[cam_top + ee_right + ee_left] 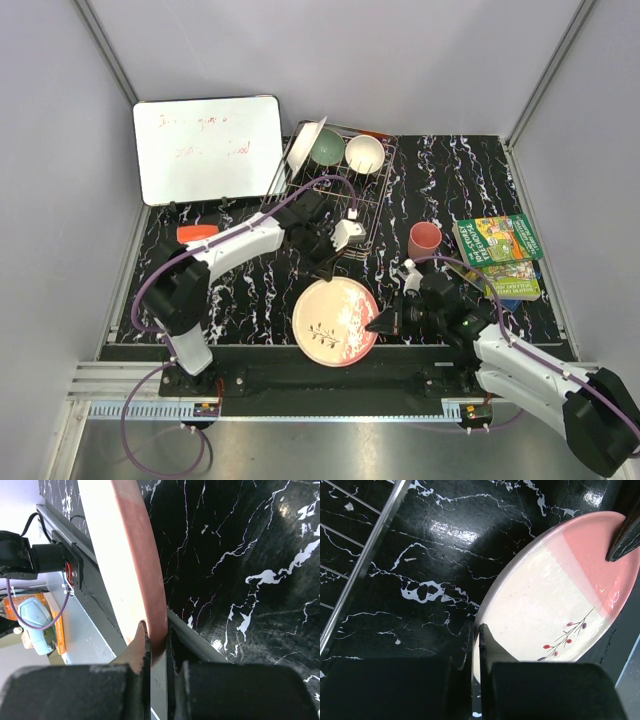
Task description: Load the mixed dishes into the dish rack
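The pink-and-cream plate (pixel 333 312) sits at the near edge of the desk (pixel 230 285), in front of the dish rack (pixel 372 203) and well apart from it. The left claw (pixel 328 270) is narrowed onto the plate's far rim, and the right claw (pixel 379 322) is clamped on its right rim. The right wrist view shows that rim (pixel 142 555) pinched between the fingers (pixel 141 647). Whether the plate is raised off the desk is hard to tell. A white plate (pixel 305 146), mint green bowl (pixel 327 147) and cream bowl (pixel 364 153) stand in the rack. The small pink cup (pixel 424 240) stands on the desk to the rack's right.
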